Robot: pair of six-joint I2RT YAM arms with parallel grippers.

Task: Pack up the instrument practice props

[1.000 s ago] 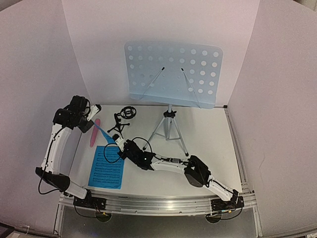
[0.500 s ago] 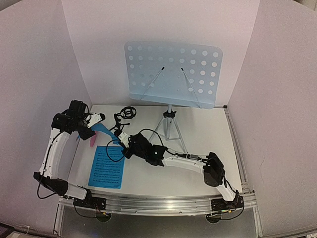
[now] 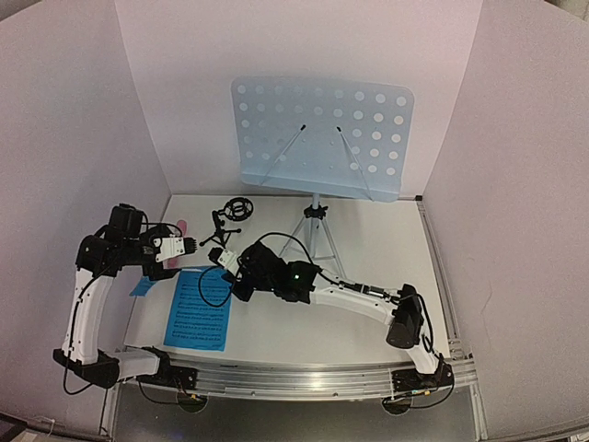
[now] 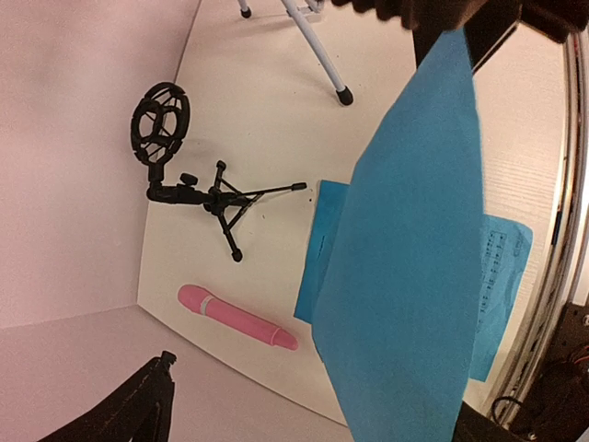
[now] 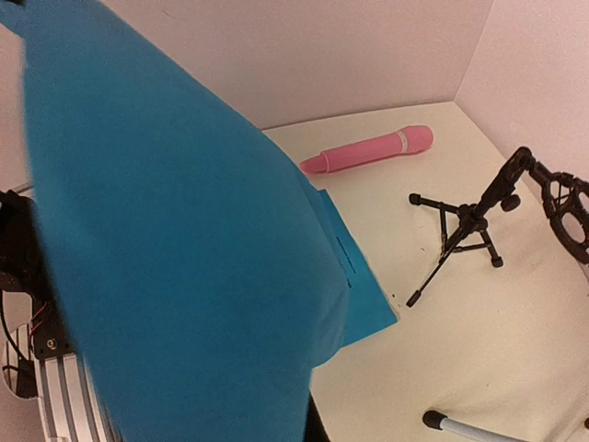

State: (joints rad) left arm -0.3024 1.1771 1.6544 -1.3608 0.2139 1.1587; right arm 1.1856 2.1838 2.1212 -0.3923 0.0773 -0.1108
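Note:
A blue sheet-music page (image 4: 414, 258) hangs lifted off the table, its top edge pinched in my right gripper (image 3: 224, 260). The same page (image 5: 166, 230) fills the right wrist view and hides those jaws. My left gripper (image 3: 179, 247) stands open just beside it, one black finger (image 4: 138, 410) showing. A second blue page (image 3: 198, 308) lies flat below. The pink microphone (image 4: 237, 316) lies by the left wall. The black mic stand (image 4: 207, 193) rests next to it. The pale perforated music stand (image 3: 322, 138) stands at the back.
The music stand's silver tripod legs (image 3: 313, 241) spread just behind my right forearm. White walls close the table on the left, back and right. A metal rail (image 3: 294, 378) runs along the near edge.
My left gripper has opened, let go of the lifted page and drawn back toward the near left. The right gripper has stayed about where it was and keeps hold of the page.

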